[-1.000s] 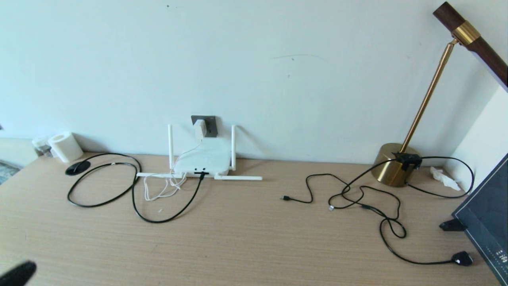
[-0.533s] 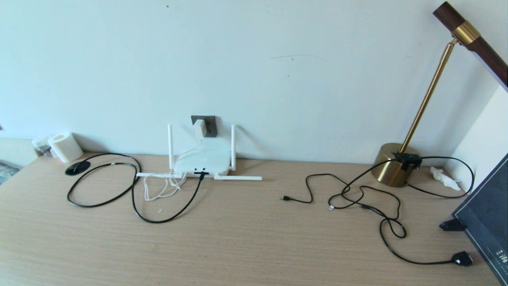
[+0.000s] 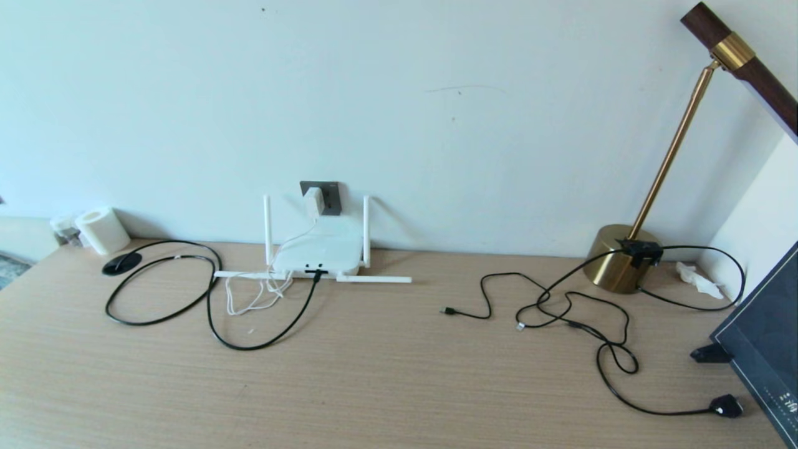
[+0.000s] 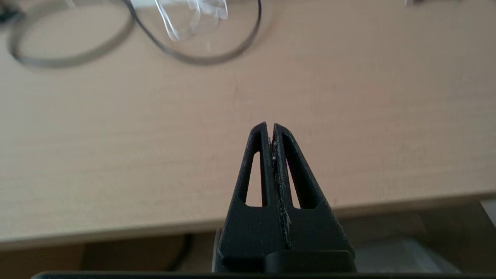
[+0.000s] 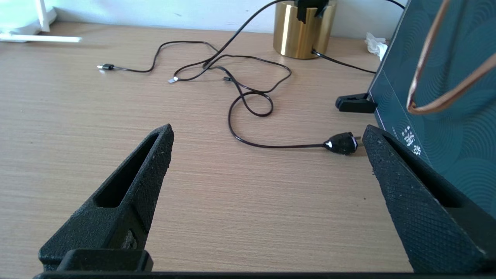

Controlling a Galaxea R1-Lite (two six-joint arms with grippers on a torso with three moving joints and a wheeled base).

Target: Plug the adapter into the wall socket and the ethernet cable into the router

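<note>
Adapter [image 3: 313, 201] sits plugged into the wall socket [image 3: 326, 197], on the socket's left part, w/ its thin white cord [image 3: 259, 293] dropping past the router [image 3: 319, 252] and looping on the tabletop [image 3: 399, 374] just left of it. Router lies flat against the wall under the socket; two antennas upright, two lying flat along the front edge. Ethernet cable [image 3: 249, 344] has its plug end at a port on the router's front edge, looks seated. From there it curves out toward the near side, then back up into a big loop on the left, running to a black round disc [image 3: 121, 264] on the tabletop. A white roll [image 3: 102, 230] stands by the wall beyond the disc.

Right side, well apart from the router: tangle of thin black cords [image 3: 573, 312] w/ small ends, one ending in a black plug [image 5: 341, 143] near the front right. Brass lamp base [image 3: 617, 259] by the wall behind the tangle, dark board [image 5: 438, 116] at far right, crumpled white tissue [image 3: 698, 279] in the corner.

Neither arm shows in the head view. Left gripper [image 4: 271, 126] hangs over the near edge of the tabletop, jaws pressed together, nothing between them. Right gripper [image 5: 267, 133] is low over the tabletop on the right, jaws spread wide, empty, black plug lying just ahead near its one finger.
</note>
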